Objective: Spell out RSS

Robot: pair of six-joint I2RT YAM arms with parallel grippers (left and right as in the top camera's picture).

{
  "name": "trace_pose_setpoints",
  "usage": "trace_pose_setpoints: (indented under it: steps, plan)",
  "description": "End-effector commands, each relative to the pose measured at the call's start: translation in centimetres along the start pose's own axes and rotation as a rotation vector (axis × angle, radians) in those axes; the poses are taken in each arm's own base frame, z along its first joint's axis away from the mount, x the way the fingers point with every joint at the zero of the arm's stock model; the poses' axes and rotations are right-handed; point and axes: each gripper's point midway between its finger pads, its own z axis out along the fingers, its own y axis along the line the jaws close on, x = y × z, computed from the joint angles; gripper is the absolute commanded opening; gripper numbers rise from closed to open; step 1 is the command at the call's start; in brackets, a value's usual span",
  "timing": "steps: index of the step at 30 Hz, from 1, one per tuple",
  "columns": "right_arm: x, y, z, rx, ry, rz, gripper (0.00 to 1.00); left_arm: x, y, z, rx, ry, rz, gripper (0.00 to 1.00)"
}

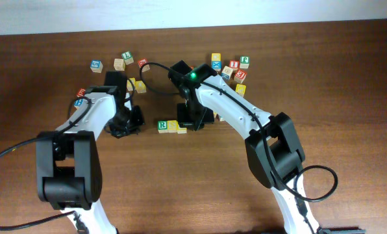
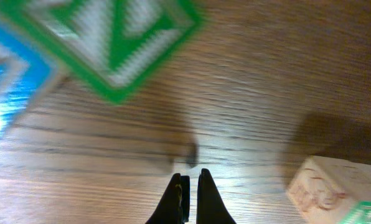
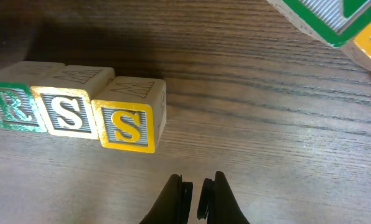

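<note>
RSS cubes [image 3: 66, 115] in a touching row — right pincer [image 3: 197, 182] closed nearby

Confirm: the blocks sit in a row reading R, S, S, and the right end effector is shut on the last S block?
Not quite. The right end effector is shut on nothing, clear of the last S block, as the right wrist view shows. The R block, middle S block and last one do read R, S, S.

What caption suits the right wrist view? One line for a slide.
R cube, first S cube and second S cube side by side on the table, right gripper shut and empty.
</note>
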Motion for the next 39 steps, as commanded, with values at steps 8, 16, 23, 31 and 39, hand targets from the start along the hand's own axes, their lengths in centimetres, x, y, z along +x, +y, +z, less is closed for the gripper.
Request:
trace_pose_setpoints:
  steps: [8,16,23,31,39]
  plan:
    - [0.0,-1.3,2.5,0.023,0.005,0.004,0.04,0.3,-2.3,0.9,0.054,0.01,0.03,0.0]
    - [-0.9,-0.9,2.5,-0.021,-0.017,0.011,0.04,0.8,-2.7,2.9,0.086,0.064,0.023,0.0]
    - [-0.8,-2.8,2.2,0.001,0.02,0.054,0.04,1.1,-3.0,3.5,0.107,0.084,0.023,0.0]
    - [-1.0,-3.0,2.2,-0.009,0.018,0.063,0.04,1.5,-4.0,3.4,0.17,0.107,0.051,0.0]
    - [-1.5,-1.2,4.3,-0.133,0.007,0.048,0.04,1.5,-4.2,3.3,0.179,0.111,0.052,0.0]
